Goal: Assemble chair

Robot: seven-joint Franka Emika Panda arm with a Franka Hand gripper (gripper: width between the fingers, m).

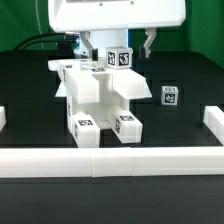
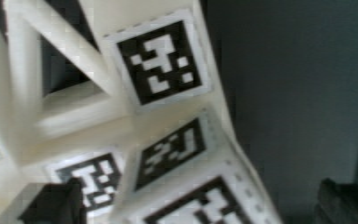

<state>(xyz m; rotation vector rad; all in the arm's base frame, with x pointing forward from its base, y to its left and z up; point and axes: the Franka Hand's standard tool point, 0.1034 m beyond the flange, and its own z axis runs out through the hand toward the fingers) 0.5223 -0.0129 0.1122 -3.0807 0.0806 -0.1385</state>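
The chair (image 1: 103, 98) stands partly joined in the middle of the black table, a blocky white structure with black-and-white tags on its faces. My gripper (image 1: 118, 47) hangs just above and behind its top, where a tagged block (image 1: 121, 58) sticks up. In the wrist view the chair's tagged white parts (image 2: 149, 120) fill the left and middle of the picture at close range. My gripper (image 2: 202, 205) is open, with one dark finger (image 2: 59, 202) at the edge of a tagged part and the other finger (image 2: 346, 200) apart from it across a dark gap.
A small loose white part with a tag (image 1: 170, 96) lies on the table at the exterior view's right of the chair. A low white border wall (image 1: 110, 161) runs along the front, with short pieces at the left (image 1: 3, 117) and right (image 1: 213, 120).
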